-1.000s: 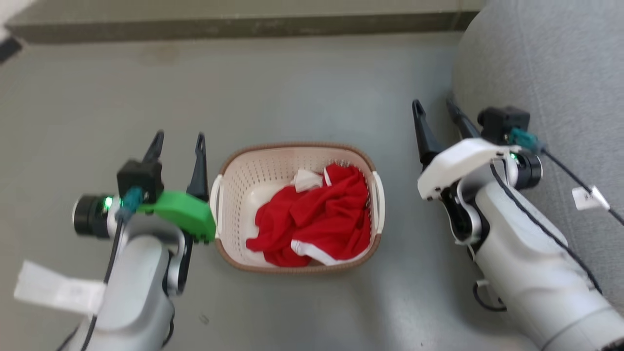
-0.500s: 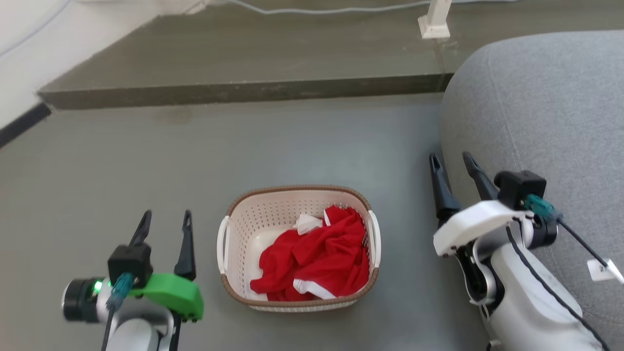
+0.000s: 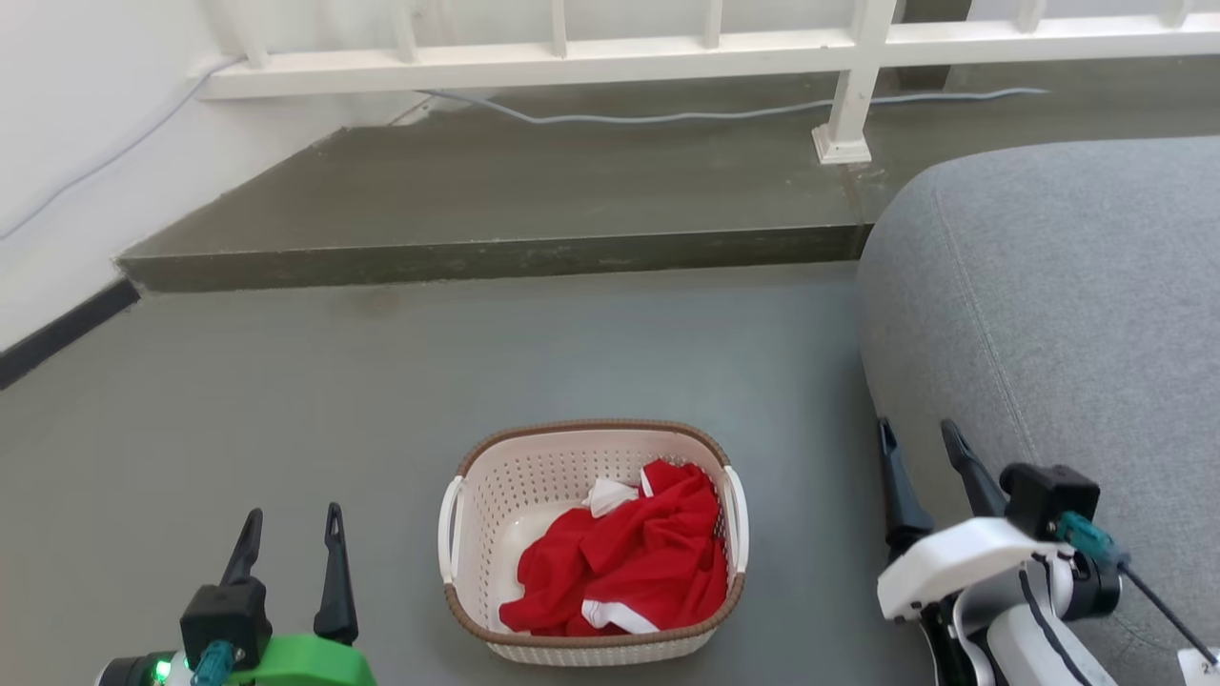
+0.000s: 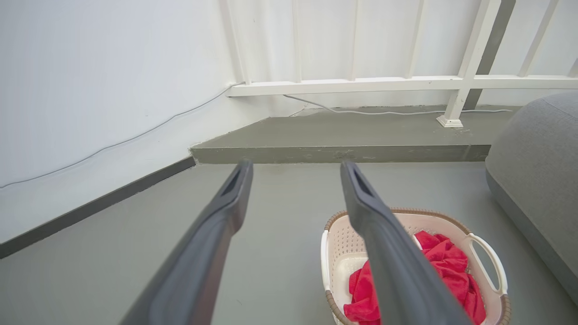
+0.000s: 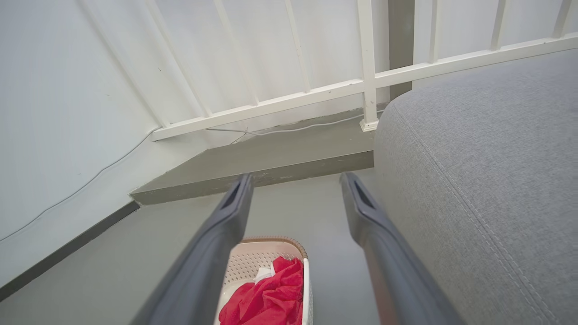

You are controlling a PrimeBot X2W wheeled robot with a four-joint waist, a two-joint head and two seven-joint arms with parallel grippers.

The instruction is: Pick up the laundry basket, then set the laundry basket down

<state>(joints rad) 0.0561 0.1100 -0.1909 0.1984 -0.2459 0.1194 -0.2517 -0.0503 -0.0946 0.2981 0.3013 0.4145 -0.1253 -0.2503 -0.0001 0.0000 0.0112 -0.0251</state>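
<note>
Standing untouched on open floor [image 3: 286, 400] between the spread, empty left gripper [image 3: 294, 514] and right gripper [image 3: 917, 427], the laundry basket [image 3: 586, 426] clears the sofa [image 3: 1048, 305], which seemingly crowds the right one.

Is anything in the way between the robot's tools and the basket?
No, nothing visible. Only bare floor lies between the left tool and the laundry basket, and between the right tool and it.

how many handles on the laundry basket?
2. The left handle is on the laundry basket's left side and the right handle is on its right side. None seems hidden.
</note>
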